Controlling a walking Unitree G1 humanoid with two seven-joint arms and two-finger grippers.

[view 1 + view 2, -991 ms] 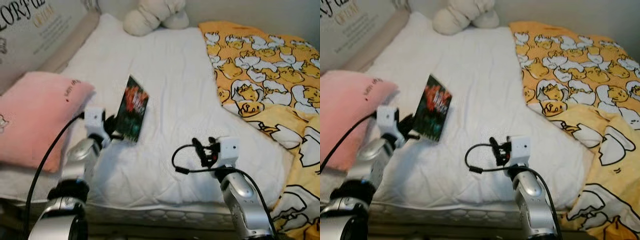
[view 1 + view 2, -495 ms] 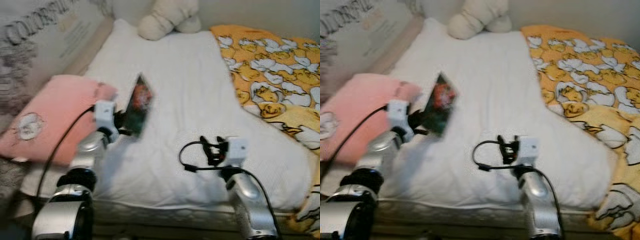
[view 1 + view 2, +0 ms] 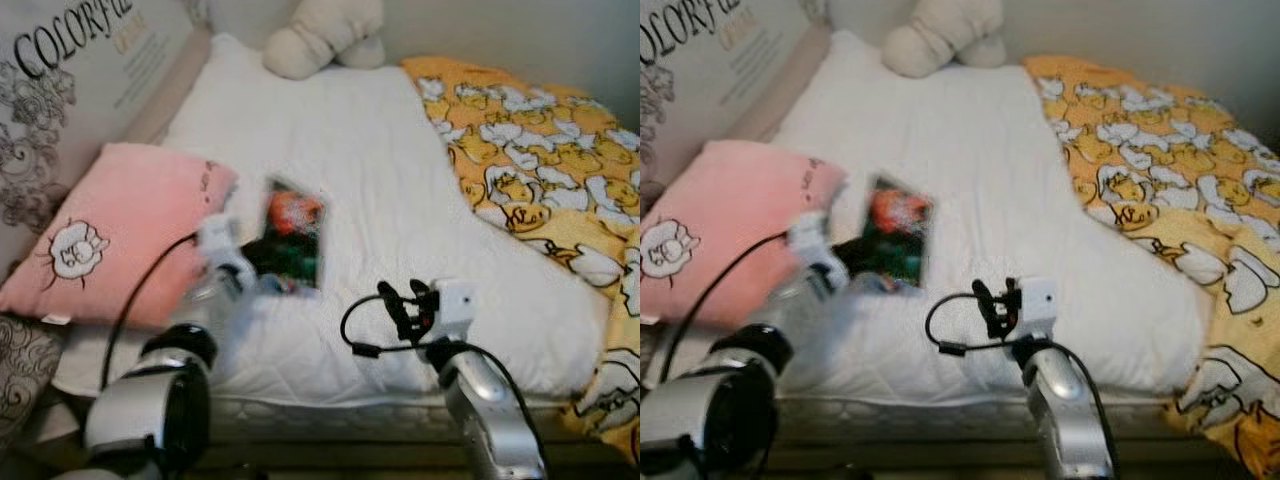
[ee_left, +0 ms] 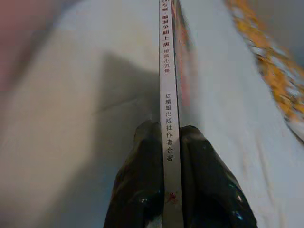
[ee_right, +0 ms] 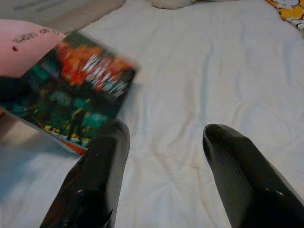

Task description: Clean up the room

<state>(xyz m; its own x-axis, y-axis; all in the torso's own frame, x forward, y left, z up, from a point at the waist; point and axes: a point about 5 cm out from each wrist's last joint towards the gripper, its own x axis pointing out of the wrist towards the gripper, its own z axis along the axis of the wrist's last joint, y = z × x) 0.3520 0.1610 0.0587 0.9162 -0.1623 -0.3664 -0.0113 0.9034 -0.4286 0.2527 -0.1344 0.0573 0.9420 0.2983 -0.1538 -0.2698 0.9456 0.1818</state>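
A dark book [image 3: 291,240] with a red and green cover is held just above the white bed sheet [image 3: 350,130], beside the pink pillow [image 3: 120,235]. My left gripper [image 3: 247,276] is shut on the book's near edge. In the left wrist view both black fingers [image 4: 147,175] pinch the white spine [image 4: 168,95]. My right gripper [image 3: 401,306] hovers open over the sheet near the bed's front edge. The book's cover [image 5: 71,95] lies ahead of the open right gripper [image 5: 166,130], off to one side, and nothing is between the fingers.
A cream stuffed toy [image 3: 320,35] sits at the head of the bed. A yellow duck-print blanket [image 3: 540,150] covers the right side. A lettered board [image 3: 70,70] leans along the left, behind the pillow. The mattress edge [image 3: 330,410] runs just below my arms.
The camera has swung, so the whole scene has shifted. My left arm has moved with the book and is blurred; the cover now faces more upward. The right gripper stays open.
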